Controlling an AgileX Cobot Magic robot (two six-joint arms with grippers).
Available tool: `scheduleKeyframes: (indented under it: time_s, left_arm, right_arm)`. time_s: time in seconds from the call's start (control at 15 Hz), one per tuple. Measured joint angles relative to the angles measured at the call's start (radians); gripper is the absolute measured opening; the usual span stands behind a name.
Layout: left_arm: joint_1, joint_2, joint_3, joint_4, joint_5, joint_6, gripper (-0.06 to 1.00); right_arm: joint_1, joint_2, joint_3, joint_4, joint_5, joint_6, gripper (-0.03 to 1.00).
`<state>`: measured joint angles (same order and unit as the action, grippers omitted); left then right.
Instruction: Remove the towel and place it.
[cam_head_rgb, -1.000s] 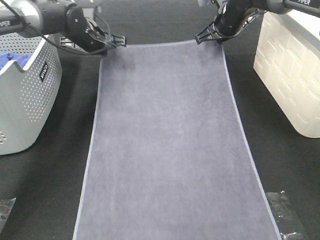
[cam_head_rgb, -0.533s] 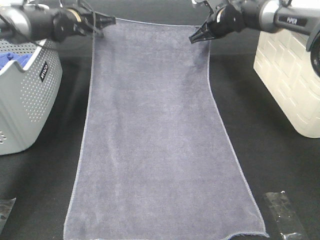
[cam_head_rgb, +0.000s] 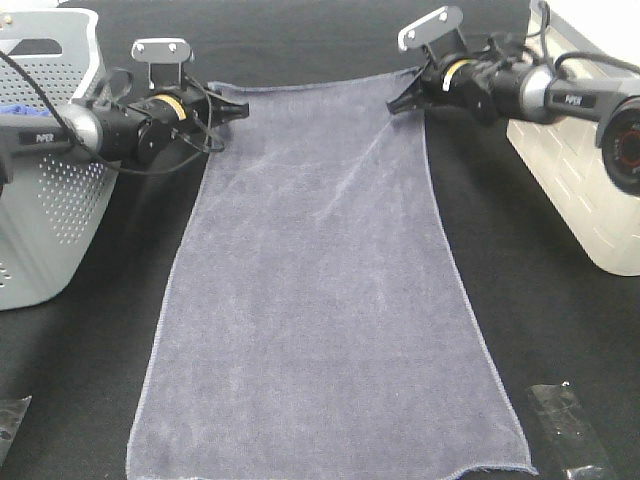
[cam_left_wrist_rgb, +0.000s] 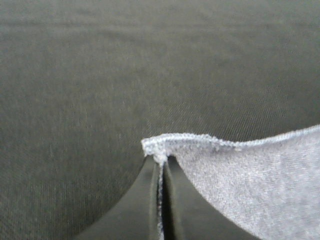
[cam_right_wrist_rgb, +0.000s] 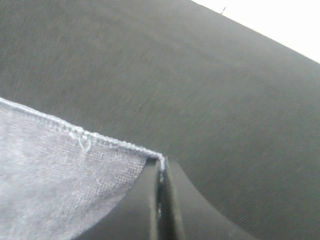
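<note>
The grey-lavender towel (cam_head_rgb: 320, 290) lies spread lengthwise on the black table, its near hem close to the front edge. My left gripper (cam_head_rgb: 236, 108) is shut on the towel's far left corner, low over the table. My right gripper (cam_head_rgb: 398, 102) is shut on the far right corner, also low. In the left wrist view the closed fingers (cam_left_wrist_rgb: 150, 200) pinch the hemmed corner of the towel (cam_left_wrist_rgb: 250, 175). The right wrist view shows the same: closed fingers (cam_right_wrist_rgb: 170, 200) clamp the towel (cam_right_wrist_rgb: 60, 175) at its corner.
A grey perforated basket (cam_head_rgb: 50, 200) holding a bright blue cloth (cam_head_rgb: 20, 108) stands at the left. A cream container (cam_head_rgb: 580, 170) stands at the right. Clear plastic scraps lie at the front right (cam_head_rgb: 565, 430) and front left (cam_head_rgb: 10, 420).
Both grippers have come down and toward the front with the far corners. The towel, stretched up before, now lies flat in its near part, with slight creases near its still raised far end.
</note>
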<state>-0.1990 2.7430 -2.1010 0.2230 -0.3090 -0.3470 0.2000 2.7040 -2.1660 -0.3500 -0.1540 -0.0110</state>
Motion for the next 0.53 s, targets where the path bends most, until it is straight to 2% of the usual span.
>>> scheduleKeyframes:
  time_s: [0.13, 0.2, 0.33, 0.4, 0.47, 0.53]
  left_arm:
    - [0.0, 0.005, 0.0, 0.0, 0.0, 0.0, 0.06]
    - [0.0, 0.005, 0.0, 0.0, -0.001, 0.0, 0.15]
    - [0.0, 0.001, 0.0, -0.012, -0.004, 0.0, 0.43]
    - [0.0, -0.007, 0.0, -0.021, -0.007, 0.0, 0.53]
    - [0.001, -0.023, 0.0, -0.036, -0.027, 0.0, 0.58]
    - [0.001, -0.033, 0.0, -0.041, -0.032, 0.0, 0.61]
  right_arm:
    - [0.0, 0.019, 0.001, 0.0, -0.005, 0.0, 0.04]
    - [0.0, 0.022, 0.001, 0.0, -0.005, 0.0, 0.12]
    - [0.0, 0.022, 0.001, 0.002, -0.005, 0.0, 0.39]
    - [0.0, 0.022, 0.001, 0.008, -0.003, 0.0, 0.52]
    - [0.0, 0.021, 0.001, 0.041, 0.028, 0.0, 0.69]
    - [0.0, 0.016, 0.001, 0.077, 0.068, 0.0, 0.73]
